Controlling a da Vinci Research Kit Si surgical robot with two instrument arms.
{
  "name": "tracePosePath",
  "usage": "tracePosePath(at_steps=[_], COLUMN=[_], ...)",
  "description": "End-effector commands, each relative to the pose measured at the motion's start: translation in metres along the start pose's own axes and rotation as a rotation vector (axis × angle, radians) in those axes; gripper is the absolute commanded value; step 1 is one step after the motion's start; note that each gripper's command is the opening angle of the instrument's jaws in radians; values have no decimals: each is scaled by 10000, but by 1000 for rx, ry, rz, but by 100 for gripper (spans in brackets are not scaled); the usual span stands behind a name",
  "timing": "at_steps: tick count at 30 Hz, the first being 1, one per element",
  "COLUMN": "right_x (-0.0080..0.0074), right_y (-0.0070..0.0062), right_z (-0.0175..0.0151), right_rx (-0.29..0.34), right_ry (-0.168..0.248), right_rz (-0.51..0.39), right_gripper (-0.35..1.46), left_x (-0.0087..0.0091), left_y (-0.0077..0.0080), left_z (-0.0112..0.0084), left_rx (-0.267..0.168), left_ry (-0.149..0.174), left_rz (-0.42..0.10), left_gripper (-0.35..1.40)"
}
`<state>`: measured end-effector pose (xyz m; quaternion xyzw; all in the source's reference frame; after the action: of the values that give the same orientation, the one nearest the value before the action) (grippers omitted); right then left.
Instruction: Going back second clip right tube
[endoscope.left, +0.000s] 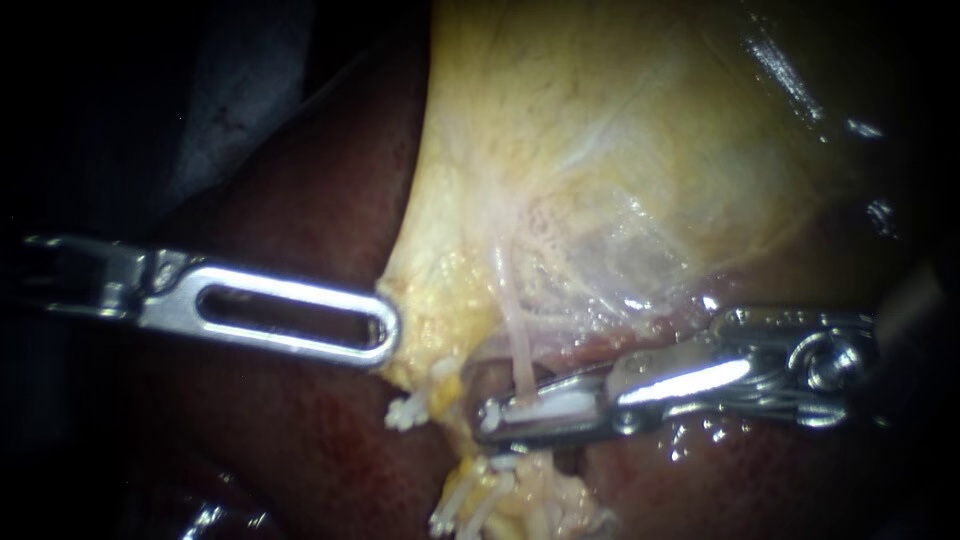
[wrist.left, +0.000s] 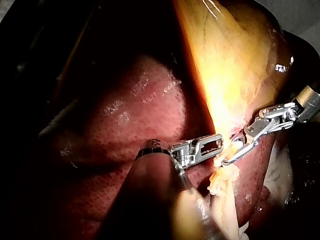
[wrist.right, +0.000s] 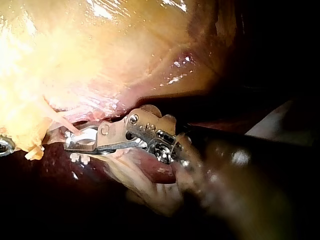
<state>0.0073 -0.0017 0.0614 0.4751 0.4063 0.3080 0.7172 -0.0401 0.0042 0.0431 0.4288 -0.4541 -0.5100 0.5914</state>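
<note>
**A:** What is the left instrument (endoscope.left: 388, 332) doing?

**B:** Its slotted jaws are lying together and pinching the pale yellow edge of the gallbladder (endoscope.left: 640, 150). The dark red liver (endoscope.left: 300, 440) is lying below them.

**A:** And just right of that?

**B:** Several clips, small and white, are sitting at the lower fringe of the yellow tissue, apart from both instruments.

**A:** Where is the tube (endoscope.left: 515, 340)?

**B:** It is hanging down from the gallbladder, thin and pale pink, and running straight into the clip (endoscope.left: 548, 407).

**A:** How is that clip looking?

**B:** White, glossy and long. It is lying lengthwise inside the right instrument (endoscope.left: 488, 418), just under the gallbladder's lower edge. The jaws are standing barely apart, both pressing on it.
</note>
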Motion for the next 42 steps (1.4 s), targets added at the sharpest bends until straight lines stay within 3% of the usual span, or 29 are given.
tracePosePath(at_steps=[1, 14, 16, 25, 30, 42], right_x=[0, -2, -2, -1, 1, 5], right_y=[0, -2, -2, -9, -9, -10], right_z=[0, 1, 1, 0, 0, -4], right_rx=[0, 1, -1, 19, 17, 6], right_ry=[0, -2, -5, 7, 23, 35], right_rz=[0, -7, -31, -127, -208, -276], right_gripper=[-35, -34, -14, 32, 43, 50], left_x=[0, 0, 0, 0, 0, 0], left_y=[0, 0, 0, 0, 0, 0], left_z=[0, 0, 0, 0, 0, 0], left_rx=[0, 0, 0, 0, 0, 0], left_ry=[0, 0, 0, 0, 0, 0], left_rz=[0, 0, 0, 0, 0, 0], left_gripper=[-35, -35, -35, -35, -35, -35])
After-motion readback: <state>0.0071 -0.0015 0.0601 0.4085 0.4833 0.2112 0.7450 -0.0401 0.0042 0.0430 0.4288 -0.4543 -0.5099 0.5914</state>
